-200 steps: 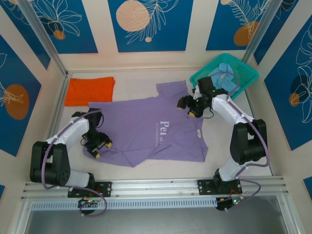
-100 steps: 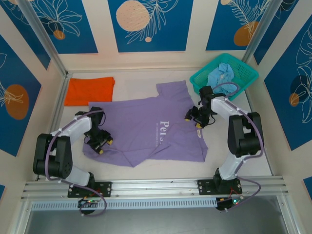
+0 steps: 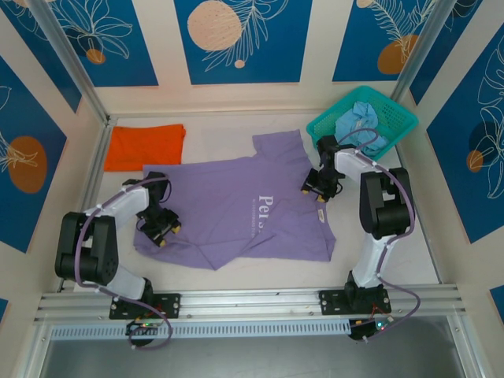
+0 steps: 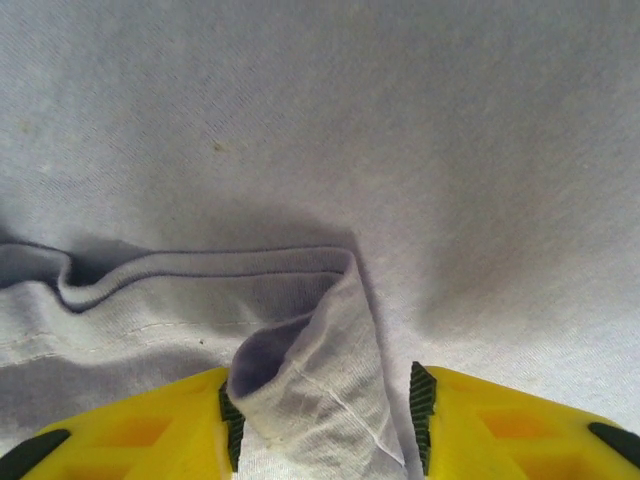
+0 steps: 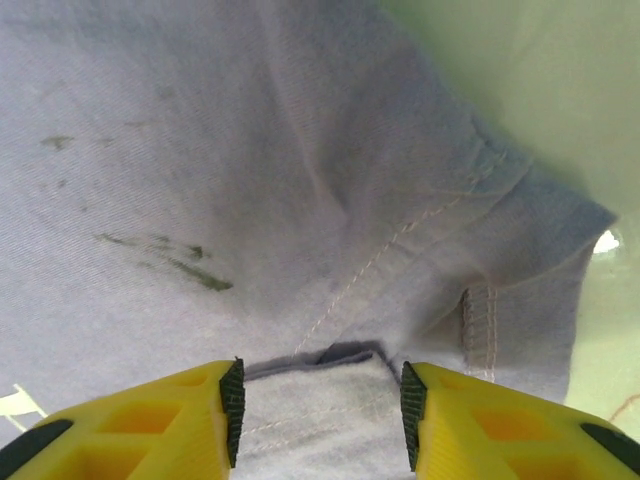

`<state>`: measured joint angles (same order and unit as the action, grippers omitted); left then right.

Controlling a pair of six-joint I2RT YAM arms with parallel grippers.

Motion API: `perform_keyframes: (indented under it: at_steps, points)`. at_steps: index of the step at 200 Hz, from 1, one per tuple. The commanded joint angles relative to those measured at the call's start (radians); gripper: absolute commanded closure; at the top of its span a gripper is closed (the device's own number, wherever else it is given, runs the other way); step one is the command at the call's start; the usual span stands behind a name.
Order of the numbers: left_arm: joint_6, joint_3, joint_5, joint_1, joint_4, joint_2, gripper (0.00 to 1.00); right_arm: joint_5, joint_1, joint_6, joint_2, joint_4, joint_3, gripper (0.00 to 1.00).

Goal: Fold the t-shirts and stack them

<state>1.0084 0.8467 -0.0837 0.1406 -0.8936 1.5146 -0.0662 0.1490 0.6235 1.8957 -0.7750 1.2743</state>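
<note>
Clearly the purple t-shirt [image 3: 244, 209] is thin, limp cloth — each claw, left [image 4: 322, 420] and right [image 5: 320, 415], is half-closed around a raised fold at an edge.

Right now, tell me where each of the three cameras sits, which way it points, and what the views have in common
Top external: above and behind the arm bases, looking down on the table, both arms, purple t-shirt, orange t-shirt, basket.
Left wrist: on the left hand, looking down; yellow fingers straddle a raised fold of purple cloth.
Right wrist: on the right hand, looking down at a hem between its fingers.
Shared: all three show the purple t-shirt.
</note>
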Motion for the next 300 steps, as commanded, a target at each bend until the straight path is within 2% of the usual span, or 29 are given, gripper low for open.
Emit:
perform_keyframes:
  at_steps: [1,45,73,134,179,235,273,300]
  points:
    - [-0.024,0.025,0.024,-0.001,-0.011,0.021,0.51,-0.024,-0.003,-0.008,0.041,-0.033,0.040,0.55]
    - [-0.025,0.036,0.016,-0.001,-0.007,0.039,0.55,-0.002,-0.001,-0.009,0.068,-0.036,0.065,0.67]
    - [-0.031,0.044,0.025,-0.001,-0.017,0.041,0.63,0.003,-0.001,-0.010,0.060,-0.037,0.055,0.74]
    - [-0.048,0.049,0.032,-0.001,-0.040,0.032,0.69,0.015,0.009,-0.004,0.011,-0.049,0.013,0.69]
    - [-0.057,0.061,0.042,-0.002,-0.054,0.021,0.73,0.018,0.018,0.005,-0.003,-0.051,-0.010,0.68]
    - [-0.056,0.083,0.045,-0.001,-0.063,0.025,0.80,0.030,0.025,0.002,-0.009,-0.063,0.003,0.74]
    - [-0.058,0.077,0.056,-0.001,-0.095,0.004,0.92,0.032,0.024,-0.002,-0.017,-0.067,-0.001,0.84]
    - [-0.054,0.077,0.074,-0.001,-0.134,-0.026,0.98,0.034,0.023,-0.001,-0.023,-0.070,-0.006,0.85]
